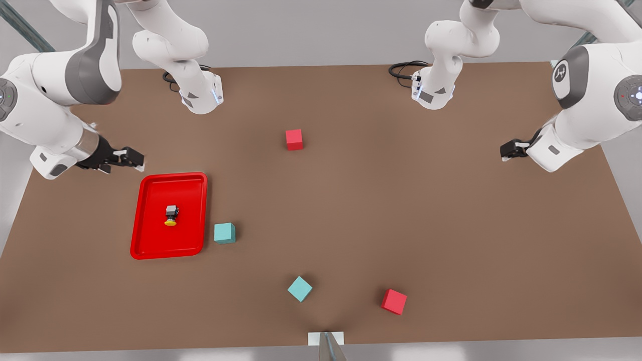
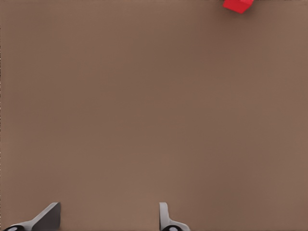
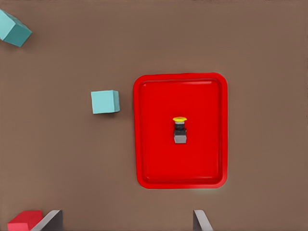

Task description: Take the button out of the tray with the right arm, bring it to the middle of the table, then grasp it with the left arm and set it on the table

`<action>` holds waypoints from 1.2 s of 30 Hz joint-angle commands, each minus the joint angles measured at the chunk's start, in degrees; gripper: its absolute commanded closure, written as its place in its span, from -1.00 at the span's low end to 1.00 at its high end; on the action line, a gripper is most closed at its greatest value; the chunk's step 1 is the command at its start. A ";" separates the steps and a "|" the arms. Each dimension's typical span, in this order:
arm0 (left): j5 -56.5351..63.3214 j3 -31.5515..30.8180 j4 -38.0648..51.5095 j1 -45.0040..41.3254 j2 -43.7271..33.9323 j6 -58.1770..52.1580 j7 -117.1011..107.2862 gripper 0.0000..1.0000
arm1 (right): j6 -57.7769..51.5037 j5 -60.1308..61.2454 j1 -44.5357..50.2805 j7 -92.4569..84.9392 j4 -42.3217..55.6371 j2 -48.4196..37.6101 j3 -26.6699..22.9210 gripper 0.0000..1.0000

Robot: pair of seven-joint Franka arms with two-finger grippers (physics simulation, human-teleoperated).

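**Button lies in the red tray, both hands apart from it**

The button (image 1: 171, 215) lies on its side near the middle of the tray (image 1: 145, 235), with its yellow cap pointing to the near edge of the counter (image 1: 351, 200) in the front view. In the right wrist view the button (image 3: 180, 130) is also in the middle of the tray (image 3: 149, 163), and nothing touches it.

The tray stands on the counter at the front view's left. Just beside its long side sits a teal cube (image 1: 224, 233); they are close but I cannot tell if they touch. A second teal cube (image 1: 300, 289) and a red cube (image 1: 394, 301) lie nearer to the front edge, well apart from each other. Another red cube (image 1: 294, 139) rests farther back, near the middle of the counter.

The right hand (image 1: 131, 158) hangs above the counter just beyond the far short end of the tray, at the front view's left. Its fingers (image 3: 50, 220) are spread wide and they hold nothing.

The left hand (image 1: 509, 149) is at the front view's right, over the bare counter and well apart from the tray. Its fingers (image 2: 48, 216) are also spread, with nothing between them. In the left wrist view a corner of a red cube (image 2: 237, 6) is seen far off.
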 commanded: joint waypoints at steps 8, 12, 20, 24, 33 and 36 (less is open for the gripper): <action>0.96 0.02 -0.07 -0.36 0.68 3.97 1.74 -1.00 | 29.95 -0.49 0.39 0.55 -22.43 11.29 0.27 -1.00; 0.96 0.11 0.01 -0.19 0.68 3.97 1.74 -1.00 | 51.08 -0.58 -3.04 0.29 -35.90 11.46 0.27 -1.00; 0.96 0.11 -0.07 -0.10 0.76 4.06 1.74 -1.00 | 62.76 -0.58 -5.67 -0.41 -40.11 15.41 0.27 -1.00; 0.96 0.11 0.01 -0.10 1.03 4.15 1.74 -1.00 | 64.96 -0.58 -6.12 -0.41 -40.03 17.61 0.36 -1.00; 0.96 0.11 -0.07 -0.10 1.47 4.15 1.74 -1.00 | 67.43 -0.23 -6.03 -0.41 -38.88 21.57 0.36 -1.00; 0.87 0.11 0.01 -0.10 1.55 4.15 1.74 -1.00 | 67.43 -0.23 -6.03 -0.41 -38.88 21.57 0.36 -0.37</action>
